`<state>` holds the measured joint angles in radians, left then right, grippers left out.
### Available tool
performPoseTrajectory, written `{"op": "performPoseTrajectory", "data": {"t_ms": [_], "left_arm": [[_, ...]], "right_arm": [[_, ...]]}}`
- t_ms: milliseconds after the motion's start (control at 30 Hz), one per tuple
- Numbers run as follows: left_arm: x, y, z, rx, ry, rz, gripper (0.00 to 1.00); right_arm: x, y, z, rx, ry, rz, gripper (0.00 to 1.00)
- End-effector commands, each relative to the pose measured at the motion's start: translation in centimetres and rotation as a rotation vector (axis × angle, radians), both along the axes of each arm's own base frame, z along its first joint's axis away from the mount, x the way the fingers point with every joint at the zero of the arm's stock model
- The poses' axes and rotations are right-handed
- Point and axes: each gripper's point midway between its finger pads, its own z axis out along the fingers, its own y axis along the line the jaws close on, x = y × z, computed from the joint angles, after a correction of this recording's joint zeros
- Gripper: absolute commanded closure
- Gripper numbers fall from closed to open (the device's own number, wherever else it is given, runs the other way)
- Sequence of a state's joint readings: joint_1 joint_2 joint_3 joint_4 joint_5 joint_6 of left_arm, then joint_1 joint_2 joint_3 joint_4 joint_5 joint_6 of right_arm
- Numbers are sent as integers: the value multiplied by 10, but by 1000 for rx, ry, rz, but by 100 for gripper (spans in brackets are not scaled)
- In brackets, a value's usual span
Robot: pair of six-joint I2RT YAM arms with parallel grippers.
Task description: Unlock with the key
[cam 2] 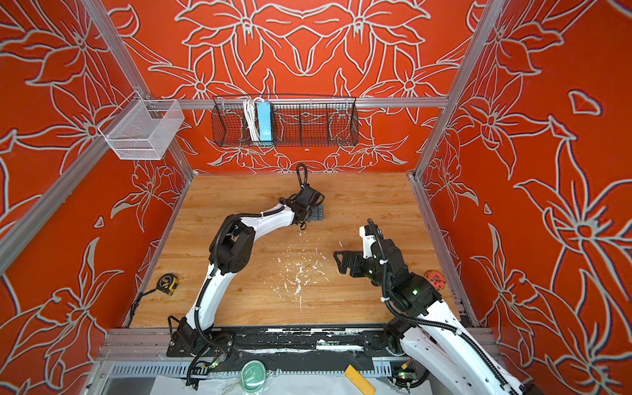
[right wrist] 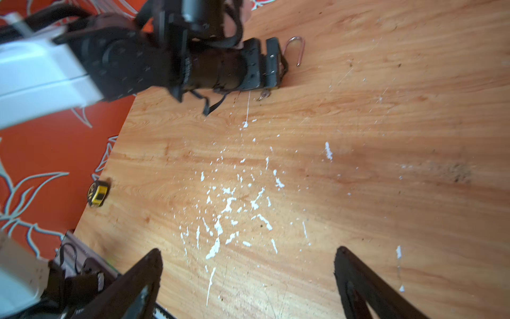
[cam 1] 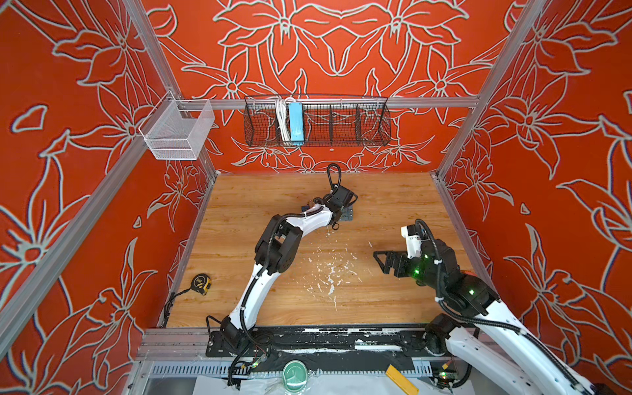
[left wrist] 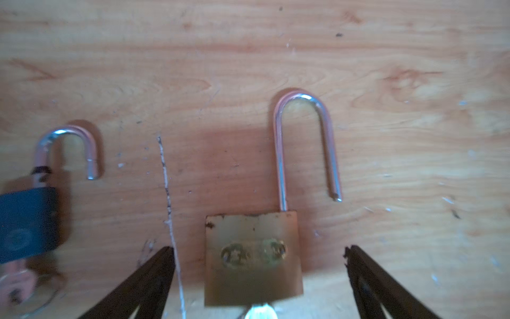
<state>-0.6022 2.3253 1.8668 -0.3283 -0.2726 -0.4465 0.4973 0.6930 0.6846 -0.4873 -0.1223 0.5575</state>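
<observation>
**Fig. Left arm over the brass padlock, fingers wide.** The left gripper point(left wrist: 258, 250) hangs low over the worktop point(left wrist: 248, 41). Its fingers point(left wrist: 154, 276) are spread wide and hold nothing. The brass padlock point(left wrist: 252, 279) lies flat between them, one finger on each side of its body and neither touching it. Its shackle point(left wrist: 303, 138) points away from the wrist, and the free leg is clear of the body, so the lock appears to be open already. A silver key point(left wrist: 259, 313) shows at the keyway end, mostly cut off by the edge of the view. A blue padlock point(left wrist: 27, 221), its shackle also open, lies beside the brass one, beyond one finger and apart from it. The right gripper point(right wrist: 247, 250) hovers with its fingers equally wide over bare, paint-flecked wood, well apart from both locks.

*Hazards, as judged.* The padlock is loose on the wood. If a finger drops or closes off-centre, it could spin the body or shove the shackle back home. A brush against the key could tip it out. A sideways sweep could catch the blue padlock.
</observation>
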Motion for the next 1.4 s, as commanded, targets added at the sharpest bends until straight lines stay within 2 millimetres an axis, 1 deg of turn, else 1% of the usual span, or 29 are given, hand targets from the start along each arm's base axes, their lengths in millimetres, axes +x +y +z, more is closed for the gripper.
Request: {"op": "performPoseTrajectory", "data": {"t_ms": [0,33,67,100,167,233,267,300,367,400,433,500,533,600,633,667,733,800,867,933,1033,1100,1133,1167,1233,1267,1300,1367], "left_arm": [[-1,-1,78,-58,-131,-57,3],[-7,3,92,-63,-153,-62,3],[-15,9,100,-66,-167,-66,3],[-24,15,115,-76,-195,-69,3],[-47,35,134,-72,-230,-68,3],[-77,63,153,-47,-266,-60,3],[-91,76,158,-27,-274,-57,3],[-108,95,160,8,-270,-40,3],[-141,136,155,93,-255,18,3],[-159,159,149,146,-245,63,3],[-177,184,148,186,-249,117,3],[-208,223,147,228,-271,200,3],[-224,242,150,235,-306,246,3],[-247,273,154,234,-387,334,3],[-257,289,154,230,-437,390,3],[-264,300,152,228,-478,426,3],[-270,316,148,215,-586,464,3],[-269,321,145,193,-665,465,3],[-267,333,136,185,-666,506,3],[-261,345,120,183,-619,548,3],[-242,356,90,143,-480,556,3],[-225,367,70,132,-391,580,3],[-216,370,59,116,-348,576,3],[-206,373,43,86,-280,570,3],[-188,372,26,64,-226,533,3],[-177,371,24,62,-245,511,3],[-170,367,28,62,-237,472,3],[-160,361,32,71,-279,408,3]], "right_arm": [[26,-5,29,33,-44,-10,2],[37,-8,34,68,-34,-21,2],[45,-11,38,106,-27,-30,2],[57,-17,42,158,-22,-47,2],[73,-29,45,213,-29,-76,2],[84,-47,37,174,-37,-140,2],[87,-58,31,133,-40,-180,2],[88,-71,23,81,-46,-234,2],[87,-103,6,-20,-61,-371,2],[83,-121,-2,-67,-77,-452,2],[79,-137,-9,-113,-108,-521,2],[69,-161,-16,-182,-196,-629,2],[64,-170,-19,-222,-245,-660,2],[59,-180,-24,-284,-336,-691,2],[58,-183,-28,-327,-370,-691,2],[58,-185,-33,-357,-393,-688,3],[59,-188,-44,-418,-397,-681,3],[64,-185,-53,-445,-366,-640,4],[73,-178,-59,-433,-349,-602,4],[81,-172,-63,-420,-350,-570,4],[91,-171,-72,-473,-341,-527,4],[99,-171,-77,-530,-373,-499,2],[103,-173,-77,-535,-384,-511,2],[108,-168,-77,-527,-391,-481,2],[118,-158,-78,-493,-414,-425,2],[122,-152,-81,-474,-429,-384,2],[126,-145,-87,-467,-432,-340,3],[131,-139,-97,-467,-428,-297,4]]}}
